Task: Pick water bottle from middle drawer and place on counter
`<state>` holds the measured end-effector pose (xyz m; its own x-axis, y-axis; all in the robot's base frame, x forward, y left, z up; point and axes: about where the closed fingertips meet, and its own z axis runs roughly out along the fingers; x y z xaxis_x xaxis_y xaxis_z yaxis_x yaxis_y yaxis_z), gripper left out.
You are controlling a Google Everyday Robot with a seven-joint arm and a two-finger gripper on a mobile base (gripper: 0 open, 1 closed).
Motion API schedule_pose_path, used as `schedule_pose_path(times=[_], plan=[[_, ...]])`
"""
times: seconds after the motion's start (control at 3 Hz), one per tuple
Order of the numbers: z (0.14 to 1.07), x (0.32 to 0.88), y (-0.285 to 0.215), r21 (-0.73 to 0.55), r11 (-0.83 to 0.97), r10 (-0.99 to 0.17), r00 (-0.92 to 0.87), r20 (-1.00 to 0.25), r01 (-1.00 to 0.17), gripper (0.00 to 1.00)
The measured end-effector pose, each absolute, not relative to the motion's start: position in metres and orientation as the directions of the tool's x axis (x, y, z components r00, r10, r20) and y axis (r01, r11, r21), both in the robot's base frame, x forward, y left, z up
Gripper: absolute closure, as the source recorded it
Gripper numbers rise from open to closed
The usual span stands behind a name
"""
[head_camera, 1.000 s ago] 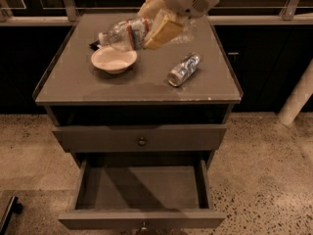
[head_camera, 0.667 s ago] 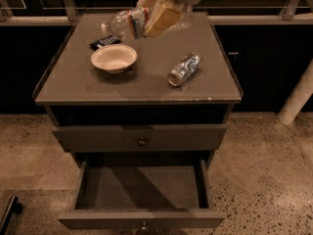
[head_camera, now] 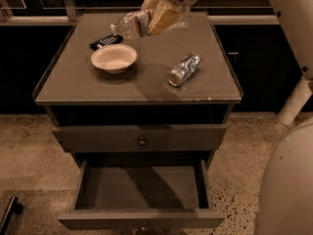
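Observation:
My gripper point(head_camera: 157, 17) is shut on the water bottle point(head_camera: 133, 24), a clear ribbed bottle with a red-and-white label. I hold it tilted, cap end to the left, above the back middle of the counter point(head_camera: 78, 84). The bottle hangs just behind a white bowl and does not touch the surface. The middle drawer point(head_camera: 142, 189) is pulled open below, its bare grey floor showing with nothing in it. Its front panel point(head_camera: 142, 219) is at the bottom of the view.
A white bowl point(head_camera: 114, 58) sits at the counter's left middle, with a dark packet point(head_camera: 104, 41) behind it. A silver can point(head_camera: 184, 69) lies on its side at right centre. A shut drawer with a knob point(head_camera: 142, 141) is above the open one. My white body point(head_camera: 288, 180) fills the right edge.
My gripper, with the water bottle in it, has moved farther back over the counter. The bowl, lying can and drawers have not moved.

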<state>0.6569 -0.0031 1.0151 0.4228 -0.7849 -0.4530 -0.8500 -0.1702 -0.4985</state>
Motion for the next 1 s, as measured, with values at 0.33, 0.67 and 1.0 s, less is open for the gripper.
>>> schedule_pose_path(times=[0.33, 0.67, 1.0], plan=[[0.989, 0.672, -0.007, -0.468, -0.121, -0.752, 0.389, -0.533, -0.875, 1.00], [0.962, 0.678, -0.011, -0.433, -0.064, -0.706, 0.347, -0.618, -0.899, 1.00], [0.940, 0.677, -0.014, -0.397, -0.017, -0.666, 0.307, -0.680, -0.917, 1.00]])
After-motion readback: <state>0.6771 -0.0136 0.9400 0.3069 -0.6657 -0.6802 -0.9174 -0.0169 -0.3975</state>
